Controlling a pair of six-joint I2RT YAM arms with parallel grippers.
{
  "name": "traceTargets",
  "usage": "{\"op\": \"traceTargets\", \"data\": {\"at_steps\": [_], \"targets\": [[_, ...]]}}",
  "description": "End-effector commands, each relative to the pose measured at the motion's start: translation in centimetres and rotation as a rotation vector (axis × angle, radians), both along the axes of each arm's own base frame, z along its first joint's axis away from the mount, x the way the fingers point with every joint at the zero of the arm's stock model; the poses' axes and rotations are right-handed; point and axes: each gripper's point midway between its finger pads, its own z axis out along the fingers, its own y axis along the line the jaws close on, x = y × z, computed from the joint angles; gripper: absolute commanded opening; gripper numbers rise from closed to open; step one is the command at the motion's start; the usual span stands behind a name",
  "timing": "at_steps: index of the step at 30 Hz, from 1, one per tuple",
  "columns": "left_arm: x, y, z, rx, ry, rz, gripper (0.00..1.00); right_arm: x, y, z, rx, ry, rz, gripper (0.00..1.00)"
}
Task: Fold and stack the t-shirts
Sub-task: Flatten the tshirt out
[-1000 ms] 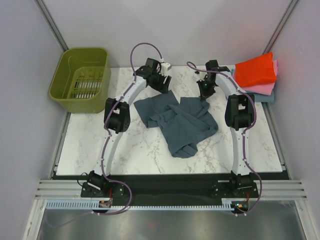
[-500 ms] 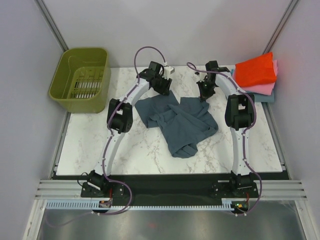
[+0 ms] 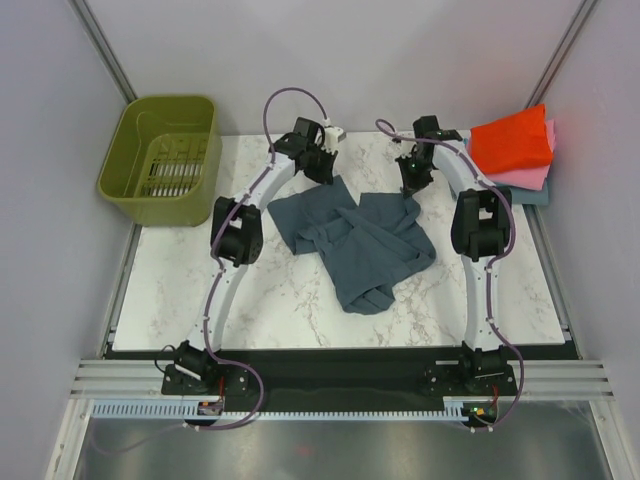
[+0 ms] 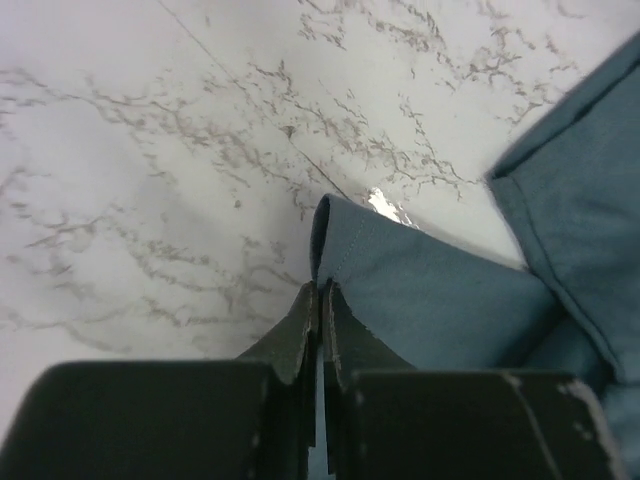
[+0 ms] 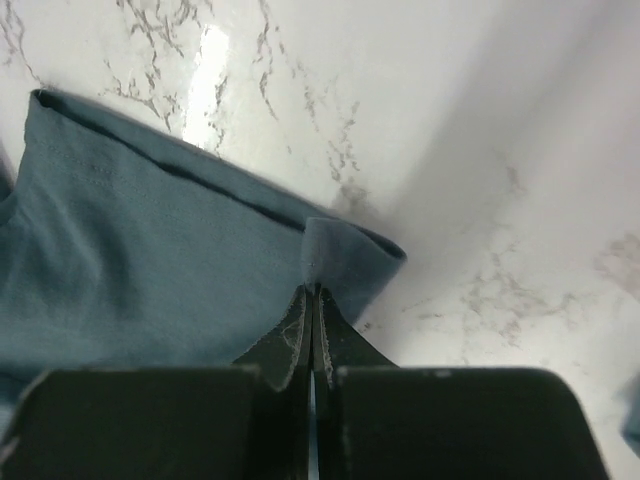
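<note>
The blue-grey t-shirt is drawn slightly wider, left of the folded stack, its far edge pinched tight by the left gripper and the right gripper.

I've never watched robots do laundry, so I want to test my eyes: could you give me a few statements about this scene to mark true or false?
1. The left gripper and the right gripper are each shut on an edge of the blue-grey t-shirt. True.
2. The blue-grey t-shirt is neatly folded. False: it lies crumpled and spread out.
3. The olive-green basket holds a shirt. False: only its slotted floor shows inside.
4. The red-orange t-shirt tops the stack in the far right corner, above the pink t-shirt. True.
</note>
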Motion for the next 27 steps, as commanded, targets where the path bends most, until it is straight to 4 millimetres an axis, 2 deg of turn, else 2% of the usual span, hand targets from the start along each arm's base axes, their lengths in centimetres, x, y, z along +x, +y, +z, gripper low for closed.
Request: {"op": "traceTargets", "data": {"at_steps": [1, 3, 4, 5, 6, 7, 9, 10, 12, 13, 14, 15, 16, 17, 18, 19, 20, 21, 22, 23, 24, 25, 27], "targets": [[1.9, 2.3, 16.5, -0.130, -0.253, 0.072, 0.02, 3.6, -1.9, 12.0, -0.014, -0.297, -0.064, 0.00], [1.7, 3.8, 20.2, -0.148, -0.306, 0.097, 0.02, 4.3, -3.0, 15.3, -0.019, -0.382, -0.086, 0.00], [1.3, 5.2, 23.0, -0.164, -0.342, 0.119, 0.02, 4.5, -3.4, 18.6, -0.024, -0.457, -0.094, 0.00], [1.0, 6.0, 24.9, -0.180, -0.365, 0.137, 0.02, 4.5, -3.7, 20.3, -0.029, -0.496, -0.094, 0.00], [0.7, 6.7, 25.9, -0.182, -0.376, 0.154, 0.02, 4.5, -4.0, 21.8, -0.033, -0.534, -0.096, 0.00], [-0.1, 8.0, 28.5, -0.194, -0.413, 0.170, 0.02, 4.1, -4.2, 24.8, -0.032, -0.599, -0.098, 0.00], [-1.0, 9.0, 30.4, -0.201, -0.438, 0.180, 0.02, 3.5, -4.8, 27.6, -0.034, -0.660, -0.112, 0.00], [-2.0, 9.8, 32.6, -0.206, -0.474, 0.188, 0.02, 2.8, -5.0, 29.9, -0.029, -0.708, -0.118, 0.00], [-3.2, 10.8, 34.3, -0.212, -0.488, 0.204, 0.02, 1.9, -5.6, 32.3, -0.030, -0.757, -0.137, 0.00], [-3.7, 11.2, 34.7, -0.212, -0.488, 0.209, 0.02, 0.8, -5.7, 34.3, -0.026, -0.796, -0.140, 0.00], [-5.3, 11.7, 36.9, -0.222, -0.525, 0.209, 0.02, 0.1, -5.8, 35.4, -0.024, -0.818, -0.140, 0.00], [-6.0, 12.1, 37.7, -0.221, -0.536, 0.215, 0.02, -0.8, -5.5, 36.5, -0.011, -0.840, -0.117, 0.00], [-6.6, 12.4, 37.5, -0.214, -0.527, 0.221, 0.02, -2.6, -5.3, 38.2, 0.002, -0.871, -0.102, 0.00], [-8.5, 12.8, 39.5, -0.222, -0.558, 0.216, 0.02, -3.7, -5.0, 39.0, 0.017, -0.885, -0.083, 0.00], [-9.3, 13.0, 40.0, -0.224, -0.564, 0.216, 0.02, -6.1, -4.3, 40.2, 0.049, -0.906, -0.050, 0.00], [-10.1, 13.2, 39.4, -0.218, -0.545, 0.215, 0.02, -7.3, -4.2, 40.7, 0.063, -0.913, -0.044, 0.00], [-11.0, 13.4, 39.7, -0.220, -0.545, 0.216, 0.02, -8.6, -4.1, 41.1, 0.076, -0.915, -0.042, 0.00], [-13.0, 13.9, 41.0, -0.229, -0.564, 0.215, 0.02, -10.0, -3.8, 41.0, 0.094, -0.899, -0.036, 0.00], [-13.7, 14.0, 39.9, -0.220, -0.531, 0.216, 0.02, -12.2, -3.3, 41.3, 0.128, -0.894, -0.020, 0.00], [-14.5, 14.2, 39.6, -0.219, -0.521, 0.214, 0.02, -13.3, -3.0, 41.0, 0.146, -0.878, -0.012, 0.00], [-16.5, 14.6, 40.5, -0.228, -0.534, 0.209, 0.02, -15.1, -2.8, 40.1, 0.162, -0.847, -0.004, 0.00], [-16.9, 14.7, 38.6, -0.213, -0.486, 0.212, 0.02, -16.0, -2.2, 39.7, 0.187, -0.834, 0.019, 0.00], [-18.7, 15.1, 37.8, -0.213, -0.454, 0.224, 0.02, -17.1, -2.2, 37.7, 0.190, -0.792, 0.018, 0.00]]}}
